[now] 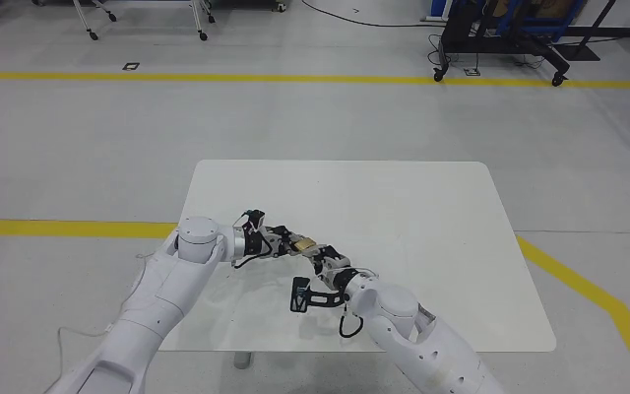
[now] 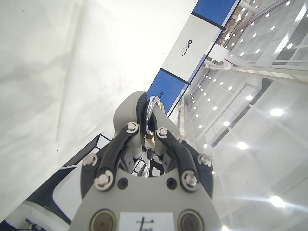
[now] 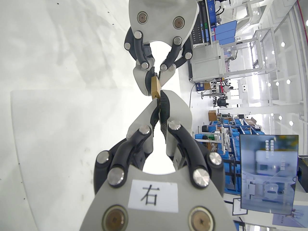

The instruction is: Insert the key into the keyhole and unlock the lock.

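**Two-armed grasp above the flat white rectangular table [image 1: 423, 227], read from left to right with the padlock as reference.**

To the left of the small rectangular brass padlock [image 1: 306, 242], the left gripper [image 1: 287, 239] held the lock pinched between its grey, black-padded fingers [image 2: 127, 111]. In the left wrist view the curved silver steel shackle [image 2: 149, 114] stood between the pads and rose past the fingertips.

The padlock sat between the two arms, held above the near-left part of the table. Its long axis ran along the line joining the two wrists, with its right-hand end slanting slightly toward the robot. The shackle end pointed left, into the left gripper. The flat bottom end of the brass body pointed right. In the right wrist view roughly the lower half of the brass body projected beyond the left gripper's fingertips.

To the right of the padlock, the right gripper [image 3: 160, 99] had its fingers pressed together. Their tips touched the padlock's bottom end, so the two sets of fingers faced each other tip to tip along the padlock's axis. What lay between the right gripper's ribbed black pads [image 3: 163, 111] was hidden, and the key could not be made out.
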Tool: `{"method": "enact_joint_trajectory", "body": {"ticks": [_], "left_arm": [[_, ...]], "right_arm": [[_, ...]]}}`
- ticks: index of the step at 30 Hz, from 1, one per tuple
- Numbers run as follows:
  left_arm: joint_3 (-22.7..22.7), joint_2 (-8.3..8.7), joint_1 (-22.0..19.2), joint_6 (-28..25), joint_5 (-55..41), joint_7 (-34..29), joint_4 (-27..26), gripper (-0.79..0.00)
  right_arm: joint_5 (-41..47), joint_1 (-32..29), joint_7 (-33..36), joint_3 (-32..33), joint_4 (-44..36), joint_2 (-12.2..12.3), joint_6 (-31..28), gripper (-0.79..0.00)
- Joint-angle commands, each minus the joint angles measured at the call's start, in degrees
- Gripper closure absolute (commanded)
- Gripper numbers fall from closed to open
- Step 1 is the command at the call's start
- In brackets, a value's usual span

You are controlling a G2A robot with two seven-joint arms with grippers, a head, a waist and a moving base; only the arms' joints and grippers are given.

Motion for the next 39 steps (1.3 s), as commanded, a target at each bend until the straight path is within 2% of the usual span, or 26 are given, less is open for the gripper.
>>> {"method": "enact_joint_trajectory", "body": {"ticks": [1,4,7,12,14,16,17,18,28,30,35,39], "left_arm": [[0.0,0.00,0.0,0.0,0.0,0.0,0.0,0.000],[-0.1,0.01,0.0,0.0,0.1,0.1,0.0,0.000],[-0.1,-0.01,-0.1,0.1,0.1,0.3,0.1,0.000],[-0.2,-0.06,-0.1,0.0,0.0,0.6,0.2,0.000],[-0.3,-0.08,-0.1,-0.3,0.0,1.0,0.2,0.000],[-0.5,-0.11,0.0,-0.9,0.0,1.7,0.2,0.000],[-0.5,-0.12,0.0,-1.2,0.1,2.0,0.1,0.000],[-0.6,-0.13,0.1,-1.4,0.0,2.2,0.1,0.000],[-1.4,-0.20,0.9,-4.4,0.8,6.3,-0.8,0.000],[-1.6,-0.18,1.3,-7.0,1.8,7.9,-1.5,0.000],[-3.2,0.21,3.9,-18.2,4.5,12.0,-4.5,0.000],[-4.3,0.36,5.4,-19.9,4.1,12.8,-5.9,0.000]], "right_arm": [[0.2,-0.1,-0.1,0.3,-0.1,0.0,0.2,-0.117],[0.9,-0.4,-0.6,0.8,-0.4,0.0,0.3,-0.209],[1.3,-0.8,-1.3,1.4,-0.9,0.1,0.6,-0.243],[1.6,-1.8,-2.4,2.6,-2.0,0.3,1.0,-0.256],[1.9,-2.2,-2.7,3.2,-2.4,0.4,1.3,-0.296],[2.8,-2.8,-3.4,3.9,-2.9,0.5,1.5,-0.391],[3.5,-3.1,-3.9,4.3,-3.1,0.6,1.7,-0.693],[4.5,-3.5,-4.5,4.8,-3.3,0.6,2.1,-0.785],[5.9,-4.0,-5.3,5.5,-3.5,0.7,2.6,-0.785],[5.9,-4.0,-5.3,5.5,-3.5,0.7,2.6,-0.785],[9.8,-4.2,-7.6,6.6,-3.0,0.8,1.0,-0.785],[14.1,-5.0,-9.7,8.3,-3.0,0.8,1.8,-0.785]]}}
